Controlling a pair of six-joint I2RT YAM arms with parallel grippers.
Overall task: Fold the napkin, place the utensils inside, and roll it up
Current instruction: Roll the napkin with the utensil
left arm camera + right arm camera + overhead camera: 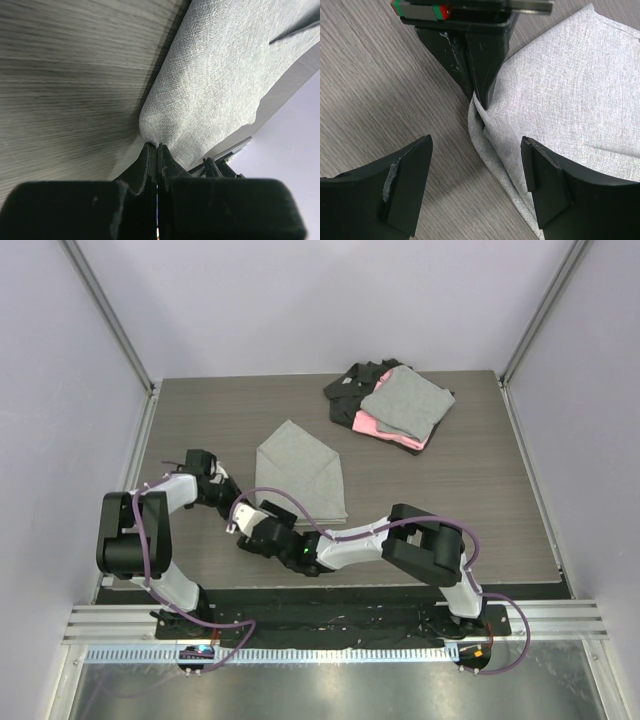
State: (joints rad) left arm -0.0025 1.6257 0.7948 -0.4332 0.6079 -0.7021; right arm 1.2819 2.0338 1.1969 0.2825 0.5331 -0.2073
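The light-grey napkin (300,475) lies folded into a pointed shape in the middle of the table. My left gripper (243,508) is shut on the napkin's near-left corner; in the left wrist view the cloth (220,75) bunches right at the closed tips of the gripper (157,146). Just in front of that corner, my right gripper (477,145) stands open, its fingers (405,185) straddling the napkin's doubled edge (495,150) without touching it. From above, the right gripper (258,527) sits beside the left one. The utensils are out of view.
A stack of folded grey, pink and black cloths (392,405) lies at the back right. The wood-grain table (450,500) is closed in by pale walls, with metal posts at its back corners. Both arms crowd the near-left part.
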